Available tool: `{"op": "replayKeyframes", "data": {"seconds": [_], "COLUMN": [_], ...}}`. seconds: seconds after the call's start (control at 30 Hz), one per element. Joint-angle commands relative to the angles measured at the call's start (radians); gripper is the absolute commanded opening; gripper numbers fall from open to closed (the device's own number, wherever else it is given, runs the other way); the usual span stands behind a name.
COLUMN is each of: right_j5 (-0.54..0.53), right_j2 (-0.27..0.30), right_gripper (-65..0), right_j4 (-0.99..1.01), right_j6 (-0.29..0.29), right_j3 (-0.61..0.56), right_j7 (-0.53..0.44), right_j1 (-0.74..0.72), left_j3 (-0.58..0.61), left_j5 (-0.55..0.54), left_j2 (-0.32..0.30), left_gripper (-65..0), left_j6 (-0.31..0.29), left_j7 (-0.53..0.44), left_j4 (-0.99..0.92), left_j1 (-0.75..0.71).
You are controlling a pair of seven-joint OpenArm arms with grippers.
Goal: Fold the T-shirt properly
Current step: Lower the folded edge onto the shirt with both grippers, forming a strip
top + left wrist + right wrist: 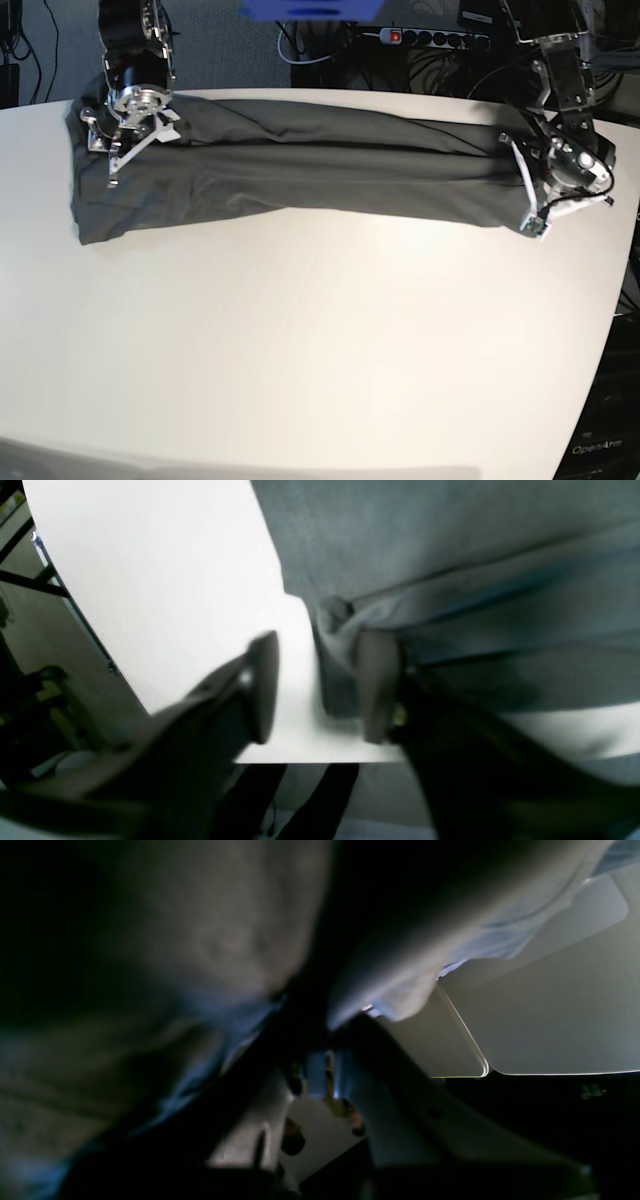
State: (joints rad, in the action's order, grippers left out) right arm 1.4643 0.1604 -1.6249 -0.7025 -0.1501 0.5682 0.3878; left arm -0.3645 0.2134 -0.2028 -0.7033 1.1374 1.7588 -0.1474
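Your T-shirt [300,170] lies as a long, narrow band across the upper part of the base view, reaching from the upper left almost to the right edge of the tabletop [320,360]. It looks folded lengthwise at least once, with a ridge running along its middle; I judge that the crosswise folds into a compact packet are not yet done.

At the upper left, your right end effector [125,130] sits on the shirt's left end. Its wrist view is filled with dark cloth bunched tight at the fingers, so it reads as closed on the shirt.

At the right, your left end effector [545,185] is at the shirt's right end. In its wrist view the fingers [262,685] stand apart: one on bare tabletop, the other against the folded cloth corner, holding nothing.

The shirt's right end lies near the tabletop's right edge, and its far side runs near the back edge. The whole lower half of the frame is bare tabletop, giving you room to fold towards the middle.
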Motion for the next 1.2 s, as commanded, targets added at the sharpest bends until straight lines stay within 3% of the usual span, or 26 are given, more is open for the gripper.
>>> {"op": "replayKeyframes", "data": {"seconds": [0.0, 0.2, 0.3, 0.83, 1.0, 1.17], "right_j5": [0.019, 0.019, 0.019, 0.019, 0.019, 0.019], "right_j2": [0.009, 0.009, 0.009, 0.009, 0.009, 0.009], "right_gripper": [-57.3, -32.4, -26.1, -26.3, -26.4, -26.6], "right_j4": [-0.01, -0.01, -0.01, -0.013, -0.015, -0.015], "right_j6": [0.004, 0.004, 0.004, 0.004, 0.004, 0.004], "right_j3": [0.004, 0.004, 0.004, 0.004, 0.004, 0.004], "right_j7": [0.022, 0.02, 0.02, 0.026, 0.028, 0.02], "right_j1": [0.001, 0.001, 0.001, 0.003, 0.0, 0.001], "left_j3": [-0.006, -0.006, -0.006, -0.011, -0.094, -0.098], "left_j5": [0.01, 0.008, 0.008, 0.005, 0.008, 0.01], "left_j2": [-0.014, -0.014, -0.014, -0.014, -0.005, -0.005], "left_gripper": [-35.8, -33.7, -33.7, -33.6, -33.6, -33.6], "left_j6": [0.005, 0.005, 0.005, 0.005, 0.005, 0.005], "left_j7": [-0.003, -0.003, -0.003, -0.003, 0.002, 0.005], "left_j4": [0.017, 0.014, 0.014, 0.026, 0.026, 0.048], "left_j1": [0.004, 0.004, 0.004, 0.002, 0.016, 0.03]}}
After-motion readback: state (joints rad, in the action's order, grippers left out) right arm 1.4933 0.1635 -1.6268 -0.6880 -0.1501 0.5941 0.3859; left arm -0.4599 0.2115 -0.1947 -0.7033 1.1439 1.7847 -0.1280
